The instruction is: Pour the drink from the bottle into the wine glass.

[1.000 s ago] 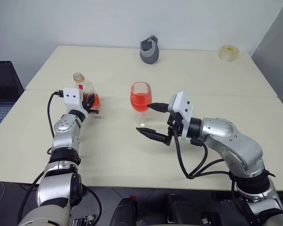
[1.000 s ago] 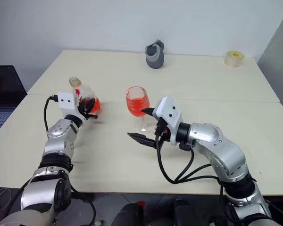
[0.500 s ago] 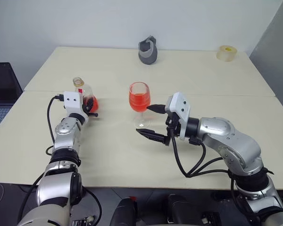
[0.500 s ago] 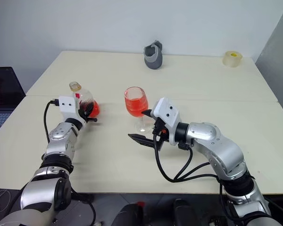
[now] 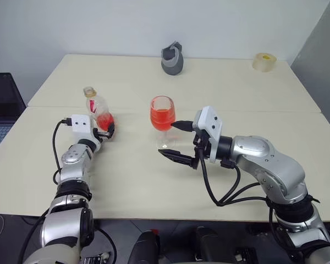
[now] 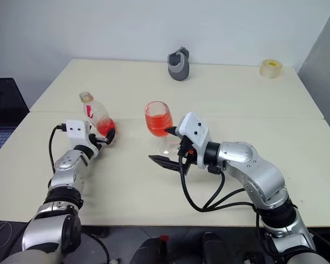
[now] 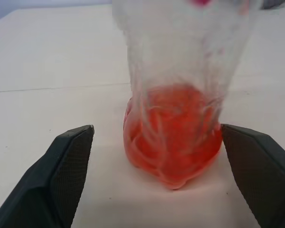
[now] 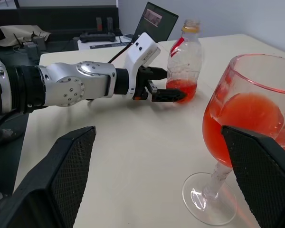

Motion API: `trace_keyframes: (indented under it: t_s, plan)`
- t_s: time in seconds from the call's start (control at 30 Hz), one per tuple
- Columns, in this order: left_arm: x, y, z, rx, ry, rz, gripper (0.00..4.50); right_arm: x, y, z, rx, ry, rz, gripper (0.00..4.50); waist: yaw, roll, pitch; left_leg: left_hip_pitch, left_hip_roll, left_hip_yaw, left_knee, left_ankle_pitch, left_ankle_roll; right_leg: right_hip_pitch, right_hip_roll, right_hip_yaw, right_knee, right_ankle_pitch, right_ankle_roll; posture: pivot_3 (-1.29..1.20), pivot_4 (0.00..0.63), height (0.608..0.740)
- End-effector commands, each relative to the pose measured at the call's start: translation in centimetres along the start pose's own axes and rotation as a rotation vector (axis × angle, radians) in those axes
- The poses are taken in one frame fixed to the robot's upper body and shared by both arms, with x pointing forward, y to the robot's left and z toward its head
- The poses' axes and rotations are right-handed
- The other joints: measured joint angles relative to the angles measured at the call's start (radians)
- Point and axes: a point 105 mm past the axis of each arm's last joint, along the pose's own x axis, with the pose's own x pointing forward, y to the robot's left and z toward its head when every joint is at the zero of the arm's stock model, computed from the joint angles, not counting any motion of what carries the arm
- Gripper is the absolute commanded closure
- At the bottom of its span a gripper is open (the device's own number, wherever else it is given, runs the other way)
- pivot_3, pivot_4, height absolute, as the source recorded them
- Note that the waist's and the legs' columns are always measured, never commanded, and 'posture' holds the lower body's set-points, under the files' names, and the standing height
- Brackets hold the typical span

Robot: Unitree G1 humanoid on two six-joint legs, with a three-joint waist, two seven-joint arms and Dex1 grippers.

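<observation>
The small clear plastic bottle [image 5: 99, 111] with the thin red label strip stands on the pale beige table [image 5: 126, 176] over on the robot's left side, and it is not quite plumb: its long axis runs up and down, with the uncapped mouth tipped toward the far left edge of the table. A shallow pool of translucent red-pink drink [image 7: 173, 135] sits in its rounded base.

The left gripper [image 5: 105, 132] is at the bottle's foot with its two black fingers spread wide. In the left wrist view the fingers [image 7: 69, 173] stand out to either side of the base with bare table showing between the left one and the plastic, so nothing is pinched there.

Toward the middle of the table stands the clear stemmed wine glass [image 5: 163, 118], upright on its round foot, its tulip bowl around half full of the same red-pink liquid. Its axis is straight up, rim open to the top.

The right gripper [image 5: 179, 143] hovers just beside the glass, pointing across toward the robot's left, fingers parted. One black finger reaches level with the bowl, the other lies low near the foot. The right wrist view shows the glass close by one finger, apart from it.

Bottle and glass are well apart, with open tabletop between them.
</observation>
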Motion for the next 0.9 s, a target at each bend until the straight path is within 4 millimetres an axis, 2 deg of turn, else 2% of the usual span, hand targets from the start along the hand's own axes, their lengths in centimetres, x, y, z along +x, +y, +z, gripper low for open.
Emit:
trace_keyframes:
  t_s: [0.03, 0.17, 0.4, 0.6, 0.9]
  plan:
    - [-0.7, 0.9, 1.8, 0.021, -0.062, 0.010, 0.02, -0.7, 0.2, 1.6, -0.024, -0.060, -0.004, 0.00, 0.000, 0.000, 0.000, 0.000, 0.000, 0.000, 0.000, 0.000, 0.000, 0.000, 0.000, 0.000, 0.000, 0.000, 0.000, 0.00, 0.150, 0.740]
    - [-2.0, 1.1, 2.5, 0.053, -0.084, 0.002, 0.02, -1.4, -0.1, 1.5, 0.001, -0.070, -0.044, 0.00, -0.001, 0.000, 0.000, 0.000, 0.000, 0.000, 0.000, 0.000, 0.000, 0.000, 0.000, 0.000, 0.000, 0.000, 0.000, 0.00, 0.150, 0.740]
    - [-5.6, 1.6, 3.8, 0.042, -0.112, 0.026, 0.02, -3.2, -1.1, -0.8, 0.056, -0.076, -0.201, 0.00, 0.002, -0.001, 0.000, 0.000, 0.001, 0.000, 0.000, 0.000, 0.000, 0.000, -0.001, 0.001, -0.001, 0.000, 0.000, 0.00, 0.150, 0.740]
    - [-7.9, 0.5, 4.2, 0.045, -0.091, 0.041, 0.02, -5.2, -4.3, -4.0, 0.094, -0.170, -0.467, 0.00, 0.002, -0.001, -0.001, 0.001, 0.000, 0.001, 0.000, 0.000, 0.000, 0.001, -0.001, 0.001, -0.001, 0.000, 0.000, 0.00, 0.150, 0.740]
    - [-8.9, -1.9, 5.0, 0.041, -0.139, 0.053, 0.02, -6.1, -7.7, -9.7, 0.154, -0.205, -0.776, 0.00, 0.003, -0.001, -0.001, 0.002, 0.000, 0.002, -0.002, 0.000, 0.000, 0.001, 0.000, 0.003, -0.001, 0.000, 0.000, 0.00, 0.150, 0.740]
